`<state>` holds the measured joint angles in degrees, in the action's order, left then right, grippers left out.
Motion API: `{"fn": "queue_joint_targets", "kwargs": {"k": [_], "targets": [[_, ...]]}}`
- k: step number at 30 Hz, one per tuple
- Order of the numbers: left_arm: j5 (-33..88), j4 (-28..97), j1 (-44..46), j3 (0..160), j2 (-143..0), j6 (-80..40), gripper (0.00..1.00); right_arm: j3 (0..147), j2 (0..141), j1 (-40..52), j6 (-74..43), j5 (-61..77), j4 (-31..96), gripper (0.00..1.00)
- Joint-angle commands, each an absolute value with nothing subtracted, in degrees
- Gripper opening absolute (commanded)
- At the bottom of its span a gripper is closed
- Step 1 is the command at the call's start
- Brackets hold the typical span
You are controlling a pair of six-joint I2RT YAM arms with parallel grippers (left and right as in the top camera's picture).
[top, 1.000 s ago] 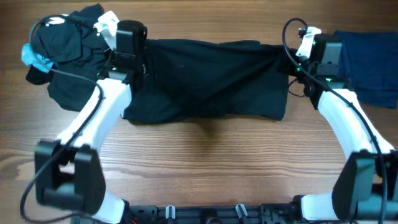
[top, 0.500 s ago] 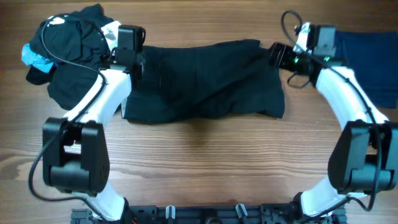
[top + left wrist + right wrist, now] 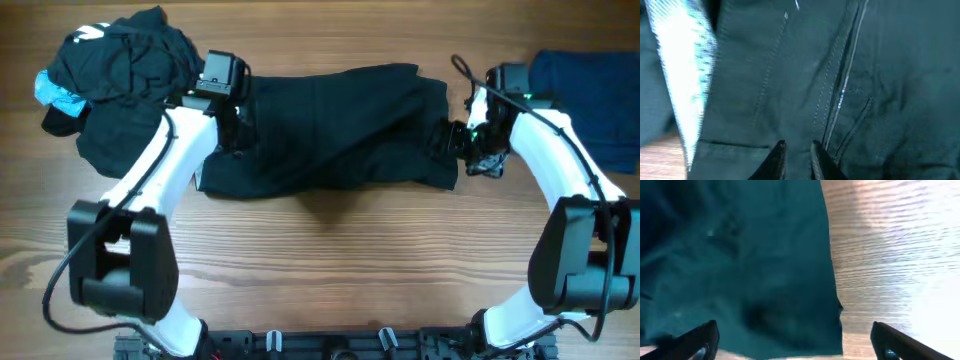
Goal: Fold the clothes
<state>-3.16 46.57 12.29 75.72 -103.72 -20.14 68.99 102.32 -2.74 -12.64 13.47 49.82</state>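
Note:
Black shorts lie spread flat across the middle of the table, with a whitish inner waistband showing at their left end. My left gripper hovers over that left end; in the left wrist view its tips stand almost together above flat fabric, nothing visibly pinched. My right gripper is at the right end of the shorts. Its fingers stand wide open over the cloth's lower right corner and bare wood.
A heap of black clothes with a white logo and a light-blue piece lies at the back left. A dark navy garment lies at the back right. Bare wood runs along the front of the table.
Both grippers let go of the shorts' far edge and drew toward the near side. The right one stays wide open; the left one has closed again. The shorts have settled flatter.

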Motion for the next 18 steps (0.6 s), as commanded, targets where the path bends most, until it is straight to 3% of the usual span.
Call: {"fn": "queue_joint_targets", "kwargs": {"k": [1, 4, 5, 7, 8, 18], "targets": [[-1.98, 46.63, 12.38, 75.96, -108.55, -20.12, 0.04, 65.82, 102.15, -2.79, -11.35, 15.09, 46.92, 0.84], [-1.98, 46.61, 12.45, 75.96, -112.14, -20.12, 0.04, 63.20, 102.15, -2.74, -10.50, 15.07, 43.29, 0.62], [-1.98, 46.65, 12.51, 75.96, -113.06, -20.12, 0.04, 62.67, 102.15, -2.74, -10.52, 15.07, 42.52, 0.49], [-2.00, 46.76, 12.53, 75.96, -115.20, -20.12, 0.04, 61.93, 102.17, -2.76, -10.66, 15.03, 41.30, 0.12], [-2.31, 46.83, 12.49, 75.96, -115.98, -20.12, 0.04, 61.91, 102.17, -2.83, -10.83, 14.39, 41.08, 0.04], [-5.04, 45.74, 12.47, 75.96, -117.01, -20.12, 0.04, 61.98, 102.17, -12.95, -12.47, 12.25, 39.62, 0.04]]}}
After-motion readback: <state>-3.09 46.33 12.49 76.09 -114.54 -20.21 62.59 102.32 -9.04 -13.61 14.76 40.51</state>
